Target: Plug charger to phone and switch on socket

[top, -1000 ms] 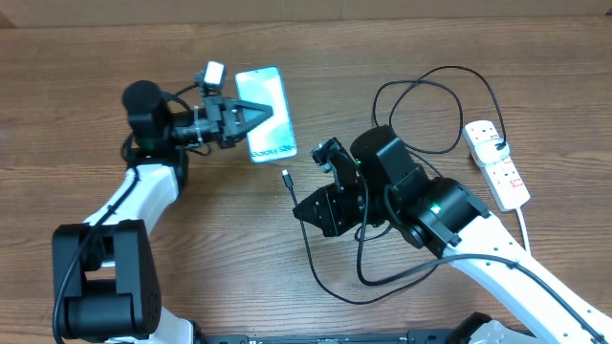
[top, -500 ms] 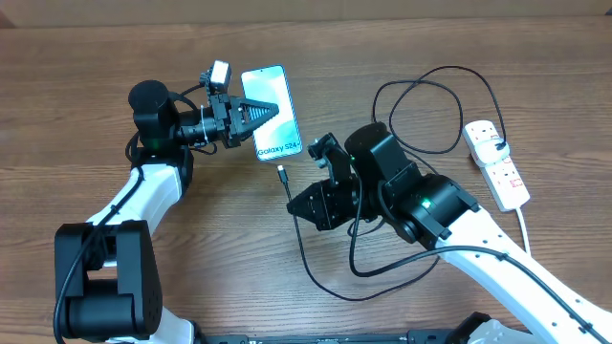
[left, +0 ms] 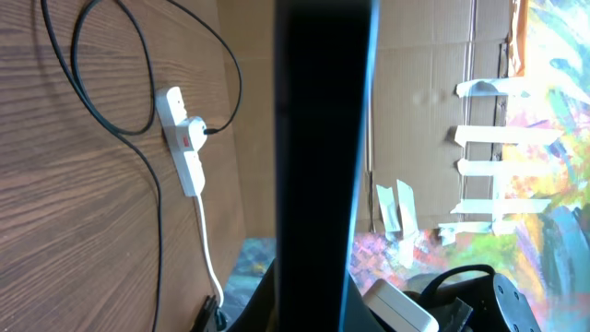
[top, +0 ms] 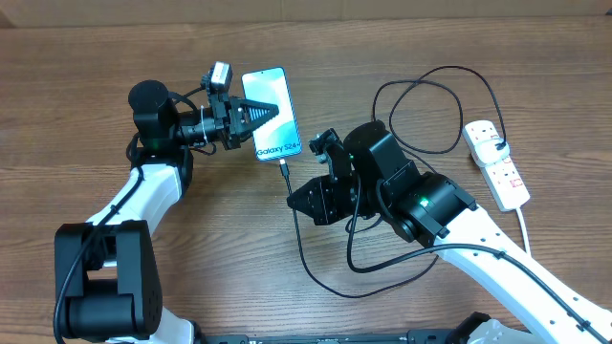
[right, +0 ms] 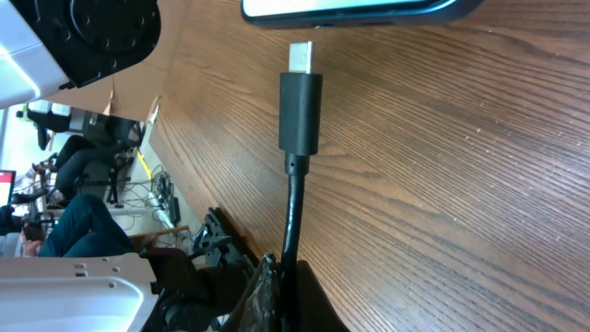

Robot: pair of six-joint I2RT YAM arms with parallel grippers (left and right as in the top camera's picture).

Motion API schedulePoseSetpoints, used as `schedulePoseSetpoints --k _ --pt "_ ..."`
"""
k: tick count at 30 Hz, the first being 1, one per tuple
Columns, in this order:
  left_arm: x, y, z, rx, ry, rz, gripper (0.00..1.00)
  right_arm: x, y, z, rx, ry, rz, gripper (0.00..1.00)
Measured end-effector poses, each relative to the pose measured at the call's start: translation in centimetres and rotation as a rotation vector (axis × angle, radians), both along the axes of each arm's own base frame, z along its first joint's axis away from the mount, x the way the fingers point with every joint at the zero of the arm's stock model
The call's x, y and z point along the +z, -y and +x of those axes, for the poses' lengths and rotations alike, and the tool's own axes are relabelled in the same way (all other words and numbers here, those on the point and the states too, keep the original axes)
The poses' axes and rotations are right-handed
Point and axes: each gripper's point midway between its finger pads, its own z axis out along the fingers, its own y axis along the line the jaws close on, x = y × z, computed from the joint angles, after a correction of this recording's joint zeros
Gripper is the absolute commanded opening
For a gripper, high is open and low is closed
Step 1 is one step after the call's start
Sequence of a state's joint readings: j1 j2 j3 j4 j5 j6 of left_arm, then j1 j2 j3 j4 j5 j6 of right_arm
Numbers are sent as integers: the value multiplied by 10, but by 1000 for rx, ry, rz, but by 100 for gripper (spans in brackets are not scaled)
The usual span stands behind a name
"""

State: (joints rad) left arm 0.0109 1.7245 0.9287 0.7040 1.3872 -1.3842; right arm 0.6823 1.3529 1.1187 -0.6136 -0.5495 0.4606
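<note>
Overhead: wood-grain table (top: 535,57). The left gripper (top: 266,114), with black pointed fingers, is clenched on the phone (top: 278,142) at upper centre. The phone is a slim slab with rounded corners, a glossy pale blue screen and "Galaxy S24" text. The right gripper (top: 296,198), matte black, is at centre and grasps the charger (top: 356,271) just behind its tip. The charger is a thin black rubbery cable. Its small connector points up-left, just below the phone's lower edge, close to it; contact can't be told. The cable loops across the lower centre and the upper right. The socket (top: 499,168) is at the right edge, an elongated white plastic strip with small red marks. A white plug sits in its upper end and a white cord runs down from it.

Left wrist: the phone, edge-on, is a dark vertical bar filling centre frame, held. The socket (left: 182,140) lies upper left on the wood with a black cable loop above it, red mark visible.

Right wrist: the connector has a metal tip on a smooth black rectangular sleeve. It stands upright at upper centre, just short of the phone's dark rounded edge at the top. The cable runs down into the fingers at bottom centre, gripped.
</note>
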Motion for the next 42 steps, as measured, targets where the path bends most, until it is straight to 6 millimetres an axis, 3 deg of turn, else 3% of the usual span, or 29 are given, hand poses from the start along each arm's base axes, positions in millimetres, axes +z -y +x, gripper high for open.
schedulePoseSetpoints --k 42 --pt "0 1 -4 -20 -65 -14 4 4 -3 0 -14 -23 23 4"
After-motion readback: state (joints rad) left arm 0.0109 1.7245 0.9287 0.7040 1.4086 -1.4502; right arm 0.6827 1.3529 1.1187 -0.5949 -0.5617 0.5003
